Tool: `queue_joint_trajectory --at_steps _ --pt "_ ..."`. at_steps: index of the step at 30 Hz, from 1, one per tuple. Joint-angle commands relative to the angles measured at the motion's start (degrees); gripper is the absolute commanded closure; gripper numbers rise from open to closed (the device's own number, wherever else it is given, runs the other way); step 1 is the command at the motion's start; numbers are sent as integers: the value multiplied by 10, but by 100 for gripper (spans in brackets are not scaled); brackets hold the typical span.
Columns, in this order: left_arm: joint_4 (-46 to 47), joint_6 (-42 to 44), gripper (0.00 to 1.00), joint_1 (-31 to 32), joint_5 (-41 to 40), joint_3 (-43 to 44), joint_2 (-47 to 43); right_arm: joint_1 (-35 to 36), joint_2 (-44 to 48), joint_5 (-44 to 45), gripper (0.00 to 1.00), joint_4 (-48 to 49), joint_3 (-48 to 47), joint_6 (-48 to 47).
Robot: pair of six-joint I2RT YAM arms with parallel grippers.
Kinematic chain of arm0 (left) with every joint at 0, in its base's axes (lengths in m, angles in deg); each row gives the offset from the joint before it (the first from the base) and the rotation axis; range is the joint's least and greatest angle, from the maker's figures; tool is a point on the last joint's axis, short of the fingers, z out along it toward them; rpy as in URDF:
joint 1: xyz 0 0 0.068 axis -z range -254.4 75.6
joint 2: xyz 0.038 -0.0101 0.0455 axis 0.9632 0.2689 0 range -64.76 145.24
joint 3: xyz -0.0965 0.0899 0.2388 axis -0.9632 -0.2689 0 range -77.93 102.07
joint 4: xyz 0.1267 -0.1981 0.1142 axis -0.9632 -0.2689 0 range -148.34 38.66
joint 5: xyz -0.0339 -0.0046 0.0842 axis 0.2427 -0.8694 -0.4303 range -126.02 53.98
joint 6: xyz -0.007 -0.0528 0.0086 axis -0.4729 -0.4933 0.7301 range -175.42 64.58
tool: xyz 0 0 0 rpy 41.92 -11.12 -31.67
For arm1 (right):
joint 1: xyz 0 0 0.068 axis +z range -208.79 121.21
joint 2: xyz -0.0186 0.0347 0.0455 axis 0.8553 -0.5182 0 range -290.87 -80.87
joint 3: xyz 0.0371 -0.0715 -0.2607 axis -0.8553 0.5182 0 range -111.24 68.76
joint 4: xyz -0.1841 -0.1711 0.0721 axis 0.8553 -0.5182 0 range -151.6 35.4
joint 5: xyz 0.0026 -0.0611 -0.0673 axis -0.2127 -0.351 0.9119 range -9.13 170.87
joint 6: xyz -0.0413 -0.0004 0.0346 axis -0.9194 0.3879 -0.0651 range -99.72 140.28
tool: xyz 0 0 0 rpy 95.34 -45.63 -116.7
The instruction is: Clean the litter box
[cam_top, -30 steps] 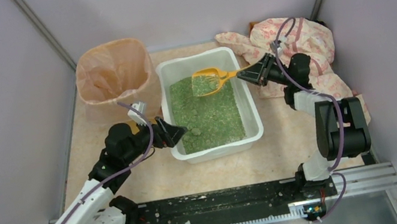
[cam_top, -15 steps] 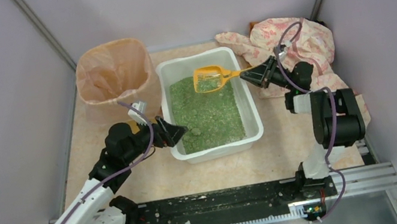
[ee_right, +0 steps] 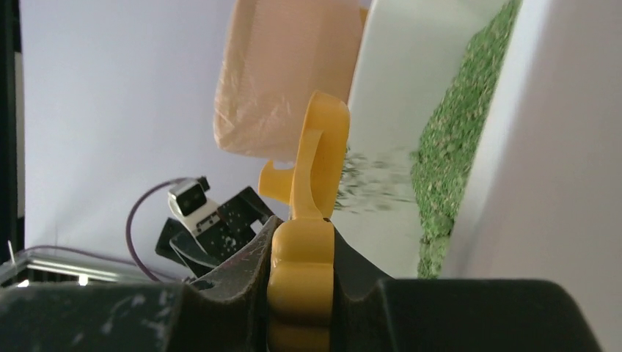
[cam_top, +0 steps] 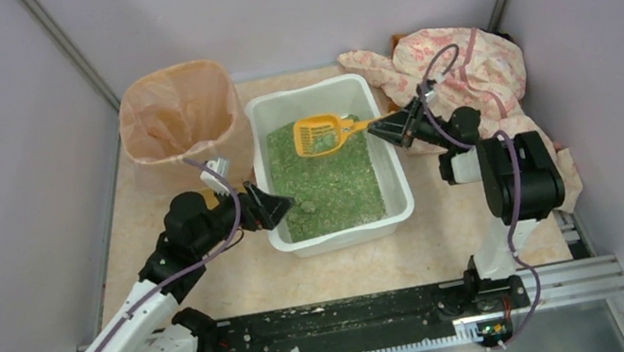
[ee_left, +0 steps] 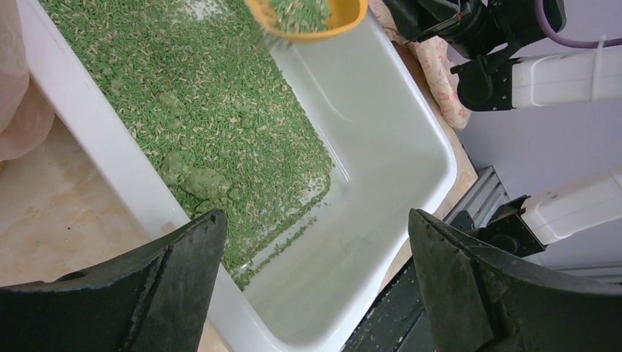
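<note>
Bin (cam_top: pixel 179 112) left of litter box (cam_top: pixel 343 234), cloth (cam_top: pixel 473 63) right, scoop (cam_top: pixel 317 134) over it.

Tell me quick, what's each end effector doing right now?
Left end effector: open, holding nothing.
Right end effector: closed on the scoop handle.

No legible text, label, brand, number or sign appears in any view. The cloth (cam_top: pixel 462 65) at the far right corner carries a pink printed pattern; no characters can be read in it.
</note>
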Motion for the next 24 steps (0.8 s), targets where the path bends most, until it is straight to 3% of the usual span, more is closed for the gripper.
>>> queue_joint_trajectory --at_steps 1,4,6,9,12,15,20,24 --pt "12 -5 1 2 15 17 18 30 48 5 100 -69 -15 -84" --pt "11 -2 1 3 12 21 10 -18 52 3 100 -53 -8 -70" --pt "8 3 1 3 1 17 0 -12 53 5 100 -58 -12 -75" --pt "12 9 1 3 -7 6 -1 43 63 2 100 -148 -33 -139" --pt "30 -2 1 3 7 11 13 18 92 9 100 -216 -32 -179" --pt "29 -5 1 3 11 12 11 -17 102 7 100 -229 -31 -186" --pt "30 5 1 3 -5 5 5 37 99 1 100 -260 -50 -208" --pt "30 -3 1 3 9 12 9 -2 100 0 100 -243 -41 -192"
